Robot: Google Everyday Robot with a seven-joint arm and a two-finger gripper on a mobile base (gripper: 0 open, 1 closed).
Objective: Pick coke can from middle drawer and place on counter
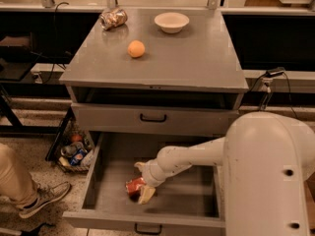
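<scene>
The coke can (133,186) lies on its side on the floor of the pulled-out middle drawer (187,203), left of centre. My gripper (142,181) is down inside the drawer at the can. Its two cream fingers are spread, one above the can and one (146,194) at its right end. The can rests on the drawer floor, not lifted. My white arm (197,156) reaches in from the right. The counter (197,53) is the grey top of the cabinet above.
On the counter are an orange (136,48), a white bowl (171,21) and a mottled silver can (113,18). The upper drawer (152,118) is closed. A basket of packets (74,151) and a person's shoe (42,200) are at the left.
</scene>
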